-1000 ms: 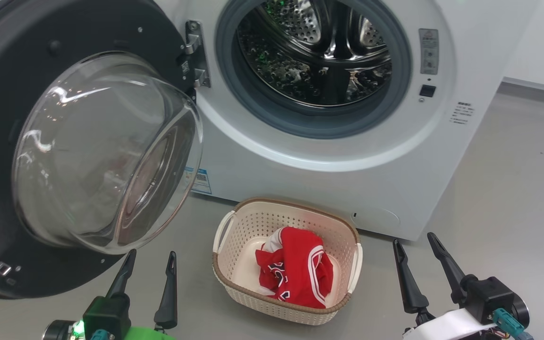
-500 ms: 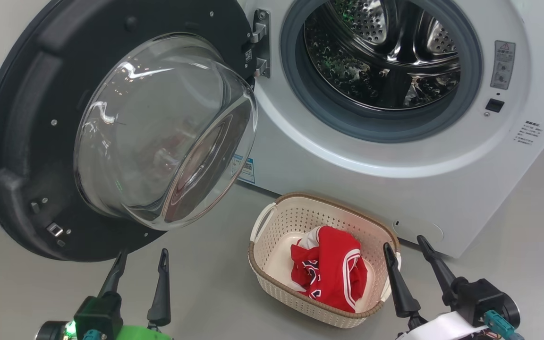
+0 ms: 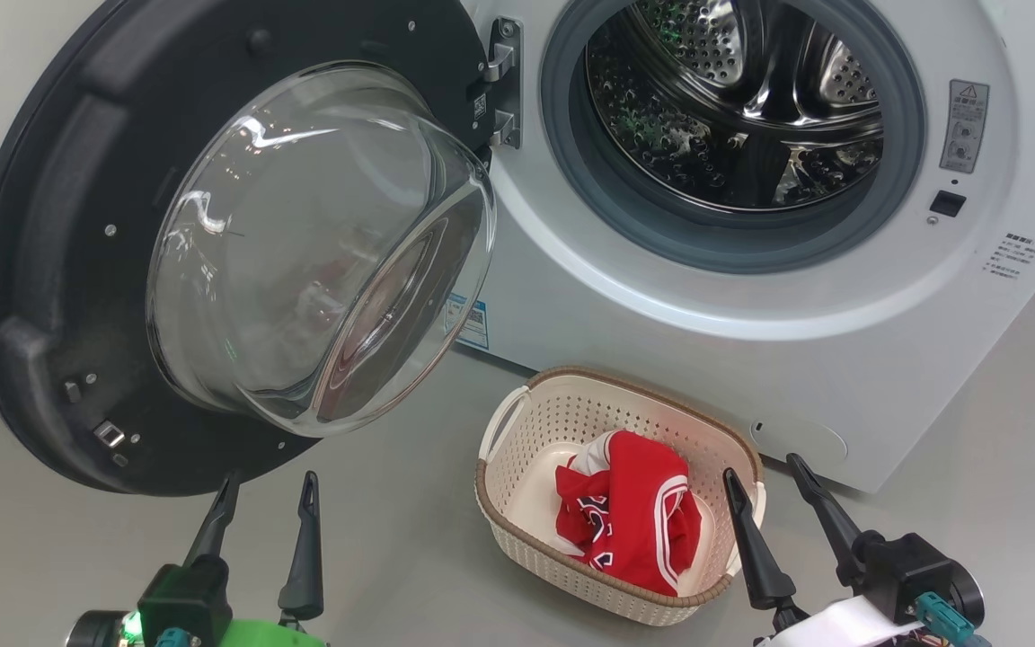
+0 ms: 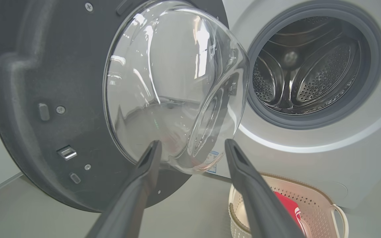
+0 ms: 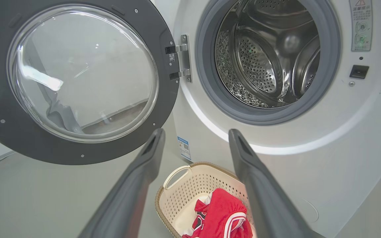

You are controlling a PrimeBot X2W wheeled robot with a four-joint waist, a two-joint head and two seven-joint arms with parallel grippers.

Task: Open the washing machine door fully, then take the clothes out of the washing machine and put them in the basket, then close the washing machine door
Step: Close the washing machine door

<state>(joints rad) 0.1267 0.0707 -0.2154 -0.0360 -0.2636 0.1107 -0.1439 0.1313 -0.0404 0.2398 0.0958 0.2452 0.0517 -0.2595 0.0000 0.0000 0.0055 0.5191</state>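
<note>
Both the left claw (image 3: 270, 476) and the right claw (image 3: 760, 465) hang spread, holding nothing, and beyond them the clothes (image 3: 634, 521) lie in the basket (image 3: 553, 568). The door (image 3: 59, 225), swung wide at our left, looks heavy and stiff with a slick glass bowl (image 4: 170, 82), so we would push it near the latch (image 4: 66, 152). The right wrist view shows the hinge (image 5: 182, 58); the left wrist view has the bowl across it.

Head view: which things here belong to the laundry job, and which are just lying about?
Part of the job:
washing machine
washing machine door, swung open
clothes, lying in the basket
left gripper and right gripper, jaws open and empty

Just there:
blue label sticker on the machine front
warning label beside the drum opening
floor
</note>
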